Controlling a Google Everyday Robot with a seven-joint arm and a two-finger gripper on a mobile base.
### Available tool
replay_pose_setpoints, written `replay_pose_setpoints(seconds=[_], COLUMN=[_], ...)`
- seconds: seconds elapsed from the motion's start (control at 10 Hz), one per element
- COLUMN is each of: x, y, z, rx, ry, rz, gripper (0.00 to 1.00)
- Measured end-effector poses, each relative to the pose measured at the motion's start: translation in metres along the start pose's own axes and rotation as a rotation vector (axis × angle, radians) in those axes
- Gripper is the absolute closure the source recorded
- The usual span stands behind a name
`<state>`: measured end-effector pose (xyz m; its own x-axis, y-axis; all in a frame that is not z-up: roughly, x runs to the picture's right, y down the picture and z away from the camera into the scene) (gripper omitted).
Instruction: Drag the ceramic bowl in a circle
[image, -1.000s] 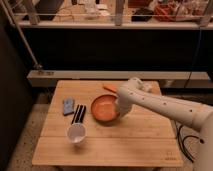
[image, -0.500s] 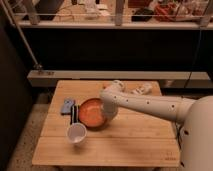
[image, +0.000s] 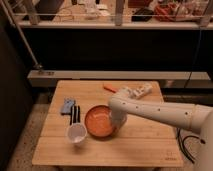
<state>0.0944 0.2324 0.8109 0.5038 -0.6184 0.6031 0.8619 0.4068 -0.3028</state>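
Pincer at the bowl's right rim, bowl left of centre on the worktop.

You see the wide, shallow orange ceramic bowl (image: 100, 121) sitting a little left of centre on the light wooden worktop (image: 145, 145), with the white arm (image: 165, 112) reaching in from 3 o'clock and bending down so that the pincer (image: 117, 120) meets the bowl's rim at its 3 o'clock side. You cannot tell whether the pincer is spread or pinching the rim, as the wrist covers it. At the bowl's 8 o'clock, just beside it, stands a small white cup (image: 76, 133). At 10 o'clock lie a dark narrow bar-shaped object (image: 75, 114) and a small blue-grey flat object (image: 67, 105). Near the far edge at 12 o'clock lies a thin orange stick-like item (image: 109, 88), and at 1 o'clock a white bottle.
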Motion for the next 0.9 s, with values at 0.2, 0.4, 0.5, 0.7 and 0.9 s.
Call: replay_pose_setpoints(seconds=[0.2, 0.4, 0.5, 0.7, 0.9], x=[0.014, 0.038, 0.055, 0.078, 0.091], y=[0.051, 0.097, 0.118, 0.129, 0.126], z=[-0.001, -0.005, -0.01, -0.013, -0.015], rx=[-0.008, -0.002, 0.013, 0.043, 0.043], ry=[-0.015, -0.011, -0.005, 0.002, 0.004], rz=[0.044, 0.108, 0.156, 0.197, 0.179], gripper=[0.93, 0.93, 0.93, 0.93, 0.93])
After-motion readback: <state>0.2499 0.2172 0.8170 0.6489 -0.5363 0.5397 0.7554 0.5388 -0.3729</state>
